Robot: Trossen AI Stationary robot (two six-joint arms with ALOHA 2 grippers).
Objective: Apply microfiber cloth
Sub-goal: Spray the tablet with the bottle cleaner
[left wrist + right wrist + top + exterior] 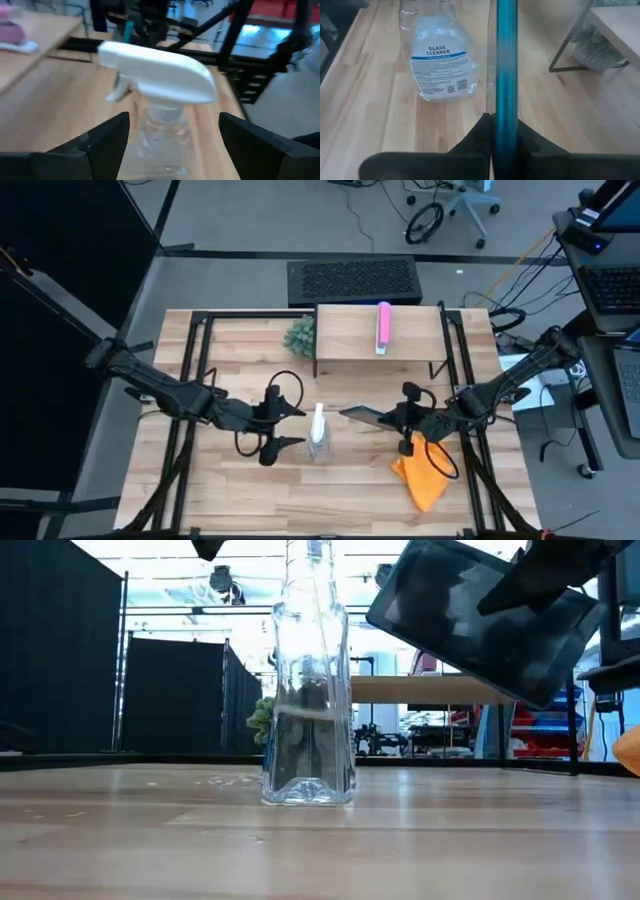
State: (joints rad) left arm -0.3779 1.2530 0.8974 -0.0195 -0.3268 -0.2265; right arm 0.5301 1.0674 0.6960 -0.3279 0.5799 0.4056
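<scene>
Spray bottle (308,680) just beyond wide left hand (283,426), right hand (404,416) pinching raised tablet (480,615), seemingly tilted, orange cloth (422,480) beside.

The spray bottle's white trigger head (160,82) sits just beyond the left gripper's (172,137) spread dark fingers (107,137).

High view: set overhead, aimed down at a slant.
Low view: placed at tabletop level, very near the spray bottle (308,680).
Wrist views: pointed past each arm's fingers; the bottle is shared by all.
</scene>
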